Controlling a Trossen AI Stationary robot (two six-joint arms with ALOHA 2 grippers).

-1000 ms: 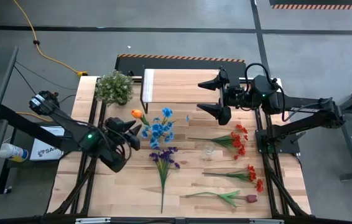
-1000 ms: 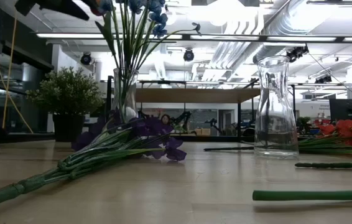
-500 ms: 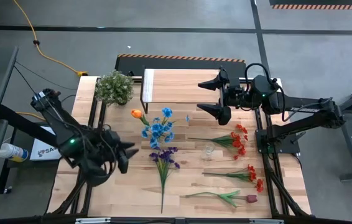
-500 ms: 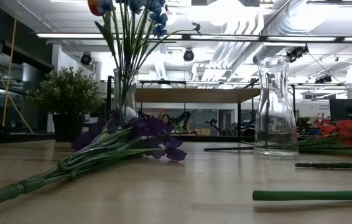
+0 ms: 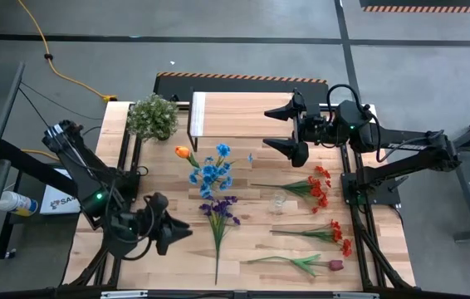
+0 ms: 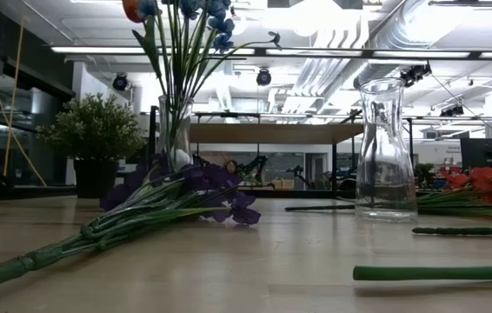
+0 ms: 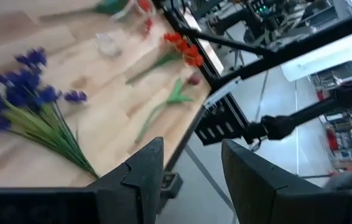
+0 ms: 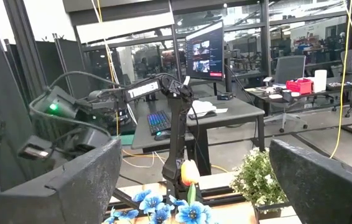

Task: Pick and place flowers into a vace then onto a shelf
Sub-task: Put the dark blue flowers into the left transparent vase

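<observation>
A glass vase (image 6: 175,130) stands on the table and holds blue flowers (image 5: 212,173) and an orange one (image 5: 183,152). Purple flowers (image 5: 220,214) lie flat beside it, also seen in the left wrist view (image 7: 27,106). A second, empty glass vase (image 6: 386,152) stands to the right (image 5: 278,201). Red flowers (image 5: 316,187) and a tulip (image 5: 301,263) lie on the right part. My left gripper (image 5: 171,223) hovers open near the table's near-left part, left of the purple stems, holding nothing (image 7: 191,174). My right gripper (image 5: 271,127) waits open above the shelf (image 5: 235,112).
A bushy pale-green plant (image 5: 152,116) in a pot stands at the far left beside the shelf. More red flowers (image 5: 335,232) lie near the right edge. Bare wood shows between the purple stems and the tulip along the near edge.
My left gripper has drawn away from the vase with the blue and orange flowers, going toward the table's near edge and tipping up from pointing down to a slant. It has left the low view. The flowers stay upright in the vase.
</observation>
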